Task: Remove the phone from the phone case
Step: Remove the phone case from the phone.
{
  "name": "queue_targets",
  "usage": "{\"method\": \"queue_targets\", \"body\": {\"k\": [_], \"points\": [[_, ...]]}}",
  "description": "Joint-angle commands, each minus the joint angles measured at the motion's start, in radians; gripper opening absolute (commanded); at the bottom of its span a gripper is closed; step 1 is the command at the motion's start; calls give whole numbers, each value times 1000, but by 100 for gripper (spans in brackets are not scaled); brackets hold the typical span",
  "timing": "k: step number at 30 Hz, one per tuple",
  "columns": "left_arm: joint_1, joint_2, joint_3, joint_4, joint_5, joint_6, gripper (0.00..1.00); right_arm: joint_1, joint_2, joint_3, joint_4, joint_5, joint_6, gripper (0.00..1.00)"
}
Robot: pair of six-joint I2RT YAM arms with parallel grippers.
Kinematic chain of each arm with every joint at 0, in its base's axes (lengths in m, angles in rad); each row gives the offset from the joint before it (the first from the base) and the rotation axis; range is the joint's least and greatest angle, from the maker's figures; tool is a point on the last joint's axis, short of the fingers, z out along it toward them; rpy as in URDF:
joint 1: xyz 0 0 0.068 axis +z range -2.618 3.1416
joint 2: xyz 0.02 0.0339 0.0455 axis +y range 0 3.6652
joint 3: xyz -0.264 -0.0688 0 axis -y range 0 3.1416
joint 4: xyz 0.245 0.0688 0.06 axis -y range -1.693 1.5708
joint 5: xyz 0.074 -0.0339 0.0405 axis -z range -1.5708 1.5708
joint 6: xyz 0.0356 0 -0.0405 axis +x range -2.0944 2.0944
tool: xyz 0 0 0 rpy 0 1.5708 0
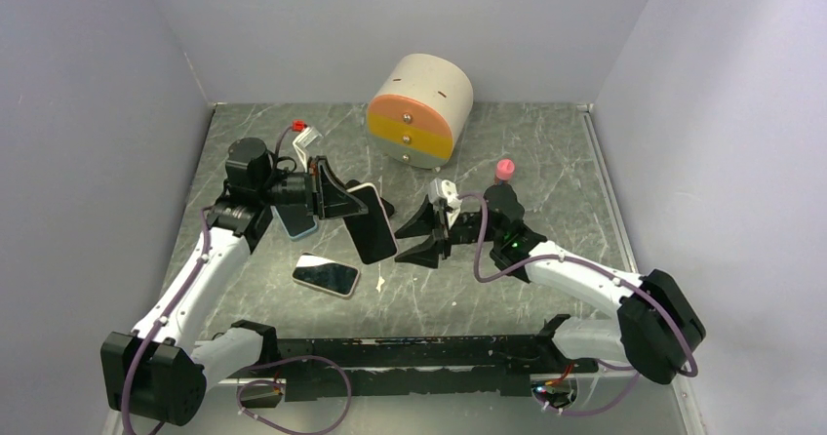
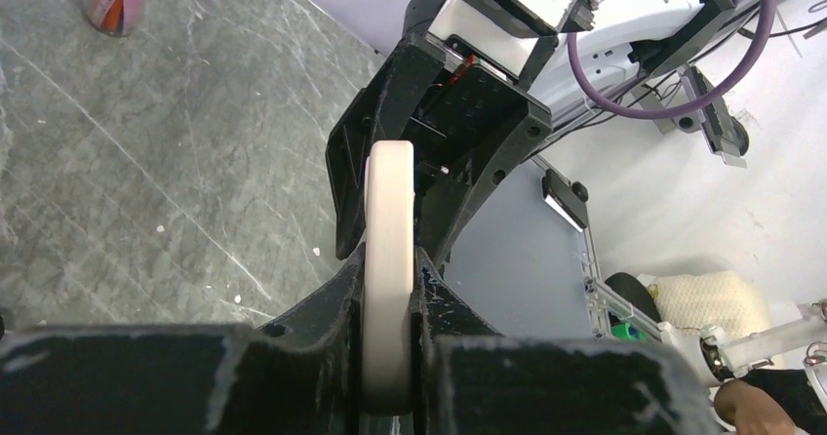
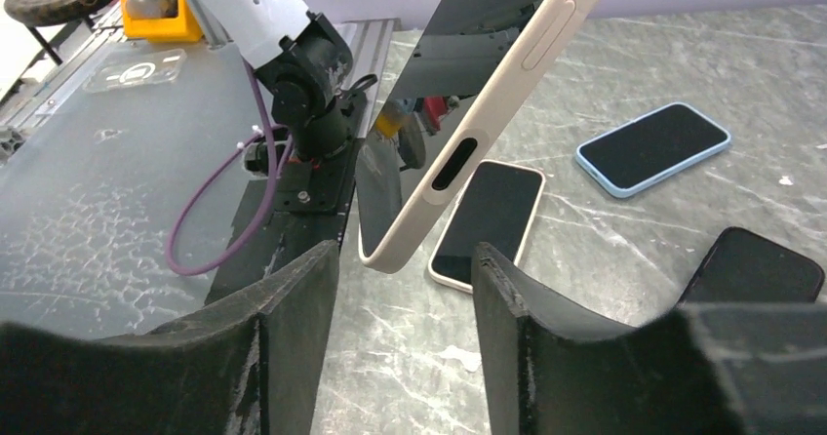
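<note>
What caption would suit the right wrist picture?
Open right claw facing a cream-cased, dark-screened phone raised at a tilt above the grey marbled table.

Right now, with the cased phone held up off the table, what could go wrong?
1. The left claw pinches the held phone near one end only, so a push from the open right claw could twist it loose.
2. If it slips, it could strike the spare phone lying on the table close by.
</note>
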Motion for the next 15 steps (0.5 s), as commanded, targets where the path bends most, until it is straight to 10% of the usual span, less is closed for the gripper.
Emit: {"method": "queue_targets", "body": {"k": [1,15], "points": [[3,-33,-2,89,63,-32,3,9,6,48,-19,-39,-50,52],[4,-25,-44,218,92,-137,2,13,51,93,-143,-64,-188,13]]}}
